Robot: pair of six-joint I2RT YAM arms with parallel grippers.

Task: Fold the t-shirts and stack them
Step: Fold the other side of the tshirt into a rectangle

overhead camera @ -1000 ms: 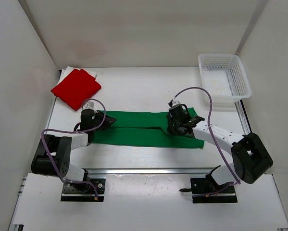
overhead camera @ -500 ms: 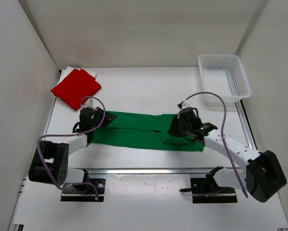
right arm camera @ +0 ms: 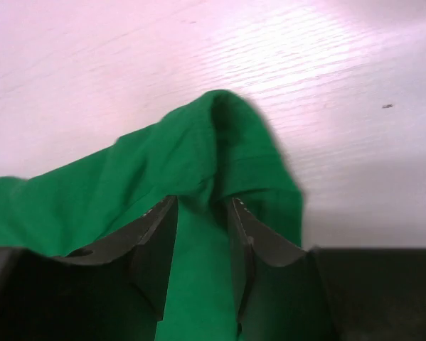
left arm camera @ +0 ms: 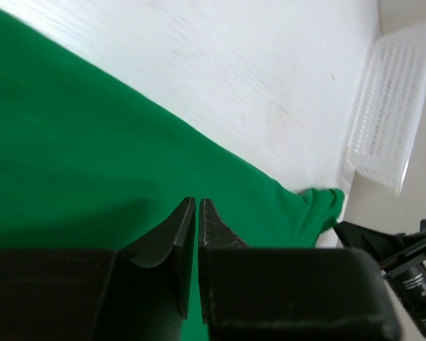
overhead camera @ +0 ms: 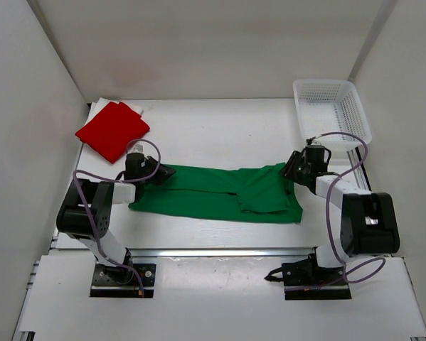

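Jaws apart (right gripper (right arm camera: 202, 207)) — green t-shirt (overhead camera: 205, 193) long, rumpled

White table (overhead camera: 213, 128), plain white walls (overhead camera: 198, 42) (evenly lit).

The right gripper (overhead camera: 296, 165) has been carried from the middle of the green shirt (overhead camera: 205, 193) to its far right corner. Its jaws, shut a second ago, have been parted, and a ridge of cloth is now seen just beyond its fingertips. The right arm has been swung out toward the shirt's right end. The cloth to the left of that gripper has been bunched into a fold. The left gripper (overhead camera: 154, 172) has been shifted slightly away, and the shirt's left edge has stayed in place.
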